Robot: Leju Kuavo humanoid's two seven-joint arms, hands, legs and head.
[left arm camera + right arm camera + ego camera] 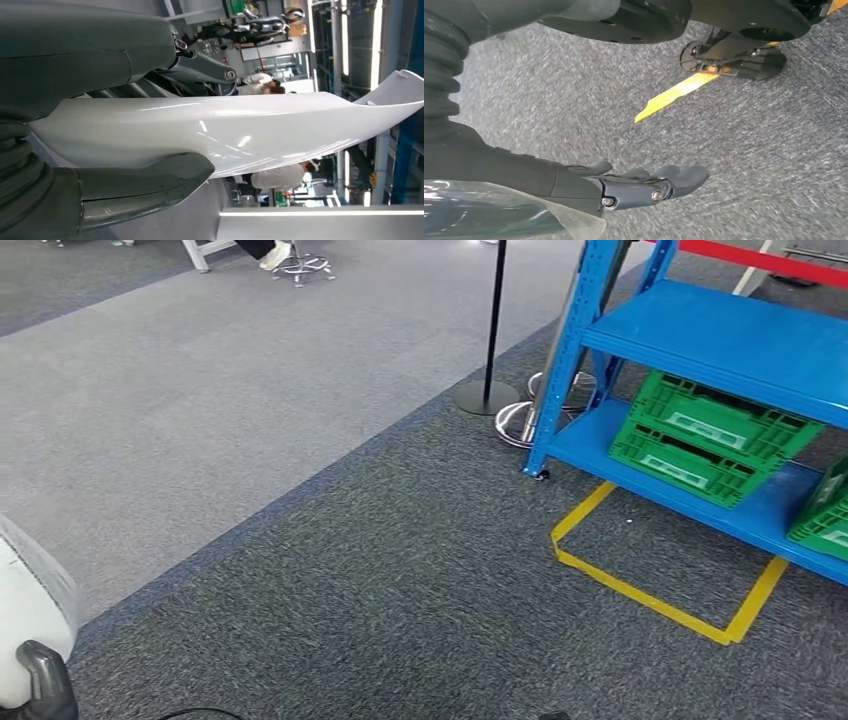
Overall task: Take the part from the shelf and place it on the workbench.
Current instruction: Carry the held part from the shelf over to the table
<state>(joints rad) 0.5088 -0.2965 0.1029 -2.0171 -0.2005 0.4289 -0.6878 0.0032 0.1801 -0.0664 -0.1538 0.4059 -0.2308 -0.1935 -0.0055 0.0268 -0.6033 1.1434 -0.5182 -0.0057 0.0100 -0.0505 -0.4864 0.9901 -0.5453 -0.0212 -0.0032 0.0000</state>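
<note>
The part (260,130) is a long, glossy white curved panel. My left hand (80,65) grips it, with the thick grey thumb (145,182) on one side and the darker fingers on the other. In the head view the panel's end (30,605) shows at the bottom left edge, above a bit of my left hand (45,685). My right hand (624,185) hangs over the grey carpet with its fingers stretched out and nothing in them. The blue shelf (720,340) stands at the right of the head view.
Two stacked green crates (700,435) and another (825,510) sit on the shelf's lowest board. A yellow tape outline (640,595) marks the carpet before it. A black stanchion post (495,320) and a chrome stool base (520,420) stand by the shelf's corner. A person's foot (275,255) shows far off.
</note>
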